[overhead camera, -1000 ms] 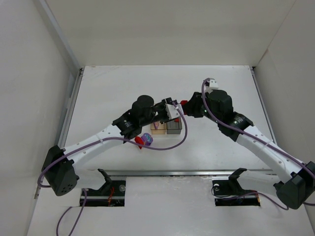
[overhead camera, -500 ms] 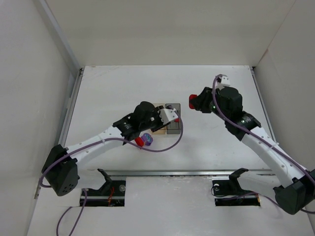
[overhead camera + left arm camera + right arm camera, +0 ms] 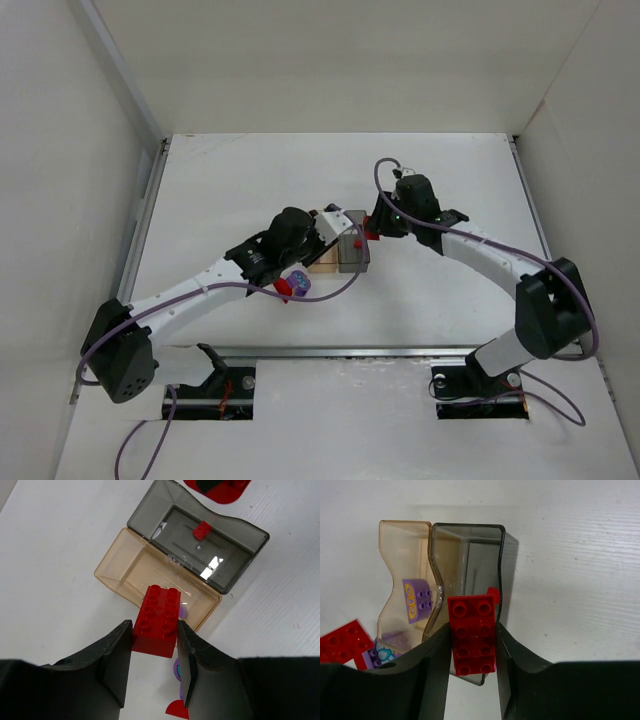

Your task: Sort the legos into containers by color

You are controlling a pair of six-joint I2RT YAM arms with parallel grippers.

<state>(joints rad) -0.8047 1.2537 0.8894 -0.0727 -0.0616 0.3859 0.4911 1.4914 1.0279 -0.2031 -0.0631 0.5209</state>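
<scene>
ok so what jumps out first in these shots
The left claw pinches a red brick at the tan bin; the right claw pinches another red brick at the grey bin. The bins sit side by side mid table, a small red piece in the grey one, a purple piece in the tan.

Illumination is bright, even and diffuse. The white table point(image 3: 250, 180) and the enclosure walls point(image 3: 60, 150) reflect it, so shadows stay soft and short. In the left wrist view, the dark grey bin point(image 3: 147, 505) shows white glare patches on its floor. In the right wrist view, the walls of the tan bin point(image 3: 390, 555) have a curved rim, and the dark grey bin casts a faint shadow to its right. The overhead view is sharp.
</scene>
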